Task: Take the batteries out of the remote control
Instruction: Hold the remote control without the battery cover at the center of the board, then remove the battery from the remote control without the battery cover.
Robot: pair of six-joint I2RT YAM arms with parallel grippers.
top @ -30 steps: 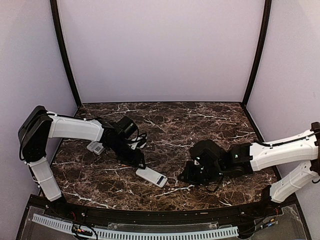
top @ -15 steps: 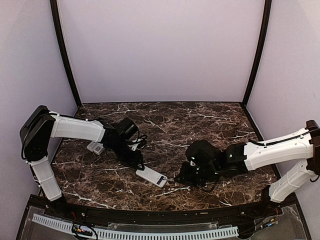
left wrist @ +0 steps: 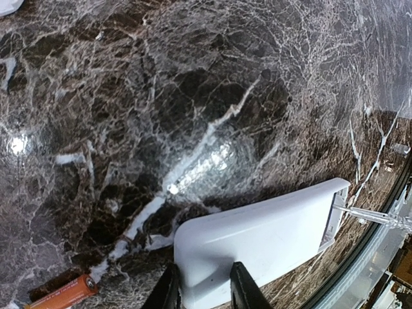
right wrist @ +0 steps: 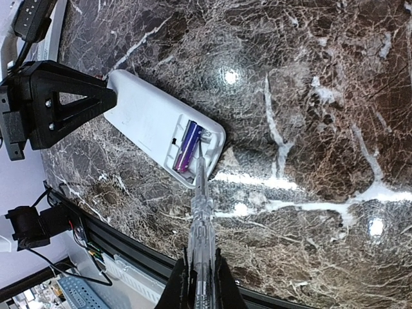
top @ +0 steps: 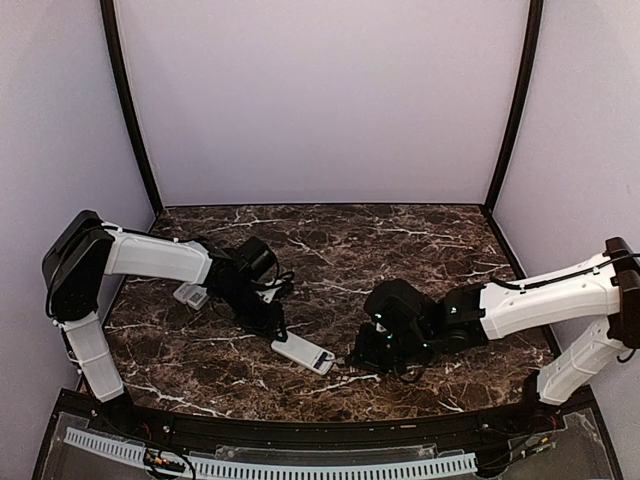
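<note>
Dark brown marble veined with white makes up the worktop (top: 400, 240). Low in the middle of the overhead view lies a slim white plastic remote control (top: 303, 353), back side up, running from upper left to lower right.

The left gripper (top: 272, 328) reaches in from the left of the frame and meets the remote's upper-left end. In its wrist view the jaws are closing on that end: one black finger (left wrist: 168, 291) sits against the end edge and the other lies over the white back.

The right gripper (right wrist: 201, 283) comes in from the right. Its jaws are clenched around the handle of a slim clear plastic screwdriver (right wrist: 201, 212), which points up the frame toward the remote's lower-right end. The battery compartment there is open, and a small purple-blue cylindrical battery (right wrist: 188, 147) sits inside it, lying across the remote's width. The screwdriver's thin metal tip reaches into the compartment right beside that cell; I cannot tell whether it touches it.

A small orange cylindrical battery (left wrist: 64, 294) lies loose on the marble at the lower left corner of the left wrist view, near the left jaws and apart from the remote, partly cut off by the frame edge.

Small flat white rectangular pieces (top: 190, 295) rest on the worktop at the left of the overhead view, under the left arm and well apart from the remote.
</note>
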